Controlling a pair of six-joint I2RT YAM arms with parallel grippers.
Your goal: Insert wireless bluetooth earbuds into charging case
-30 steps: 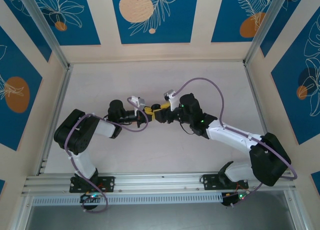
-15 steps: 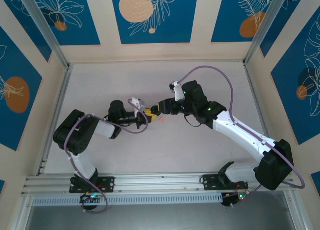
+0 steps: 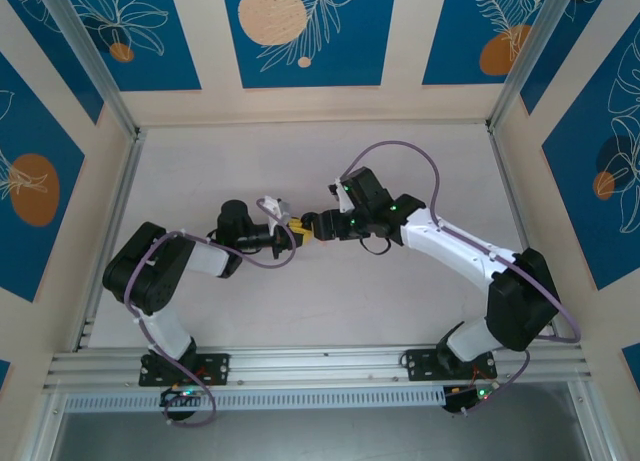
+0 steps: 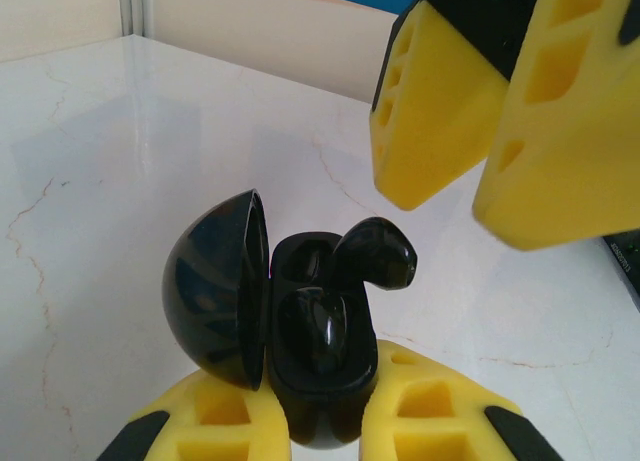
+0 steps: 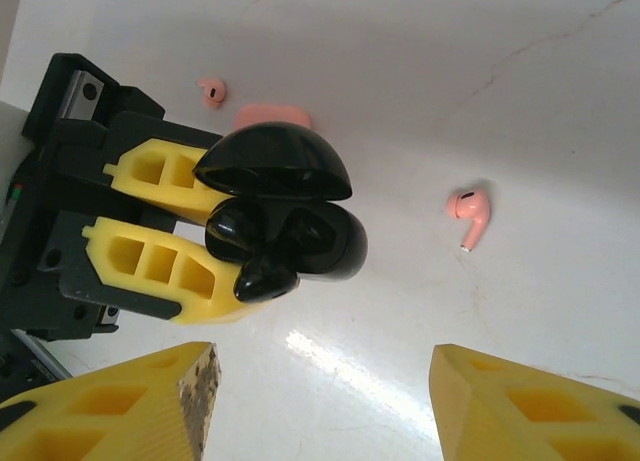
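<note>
At the centre of the white marbled table [image 3: 400,291], the two arms meet tip to tip in the top external view. The left gripper [image 4: 320,421] has its yellow fingers [image 5: 170,301] clamped on the body of the black charging case [image 5: 325,241], one finger on each side. The case is held above the table. The lid [image 4: 215,291] stands open, hinged at the left of the body as seen from the left wrist. One black earbud [image 4: 315,331] is seated in the well nearer the left gripper. The second black earbud [image 4: 375,256] sits at the farther well with its rounded end raised above the rim, so it is not fully seated. The right gripper [image 5: 320,366] has its fingers set wide apart with nothing between them. In the left wrist view its two yellow fingertips [image 4: 430,101] hang above and to the right of the case, apart from the raised earbud. A pink earbud [image 5: 470,211] lies on the table, apart from the black case on the side away from the left gripper. A pink case [image 5: 272,114] lies just behind the open lid, partly hidden by it. A second small pink earbud [image 5: 211,89] lies near that case.
</note>
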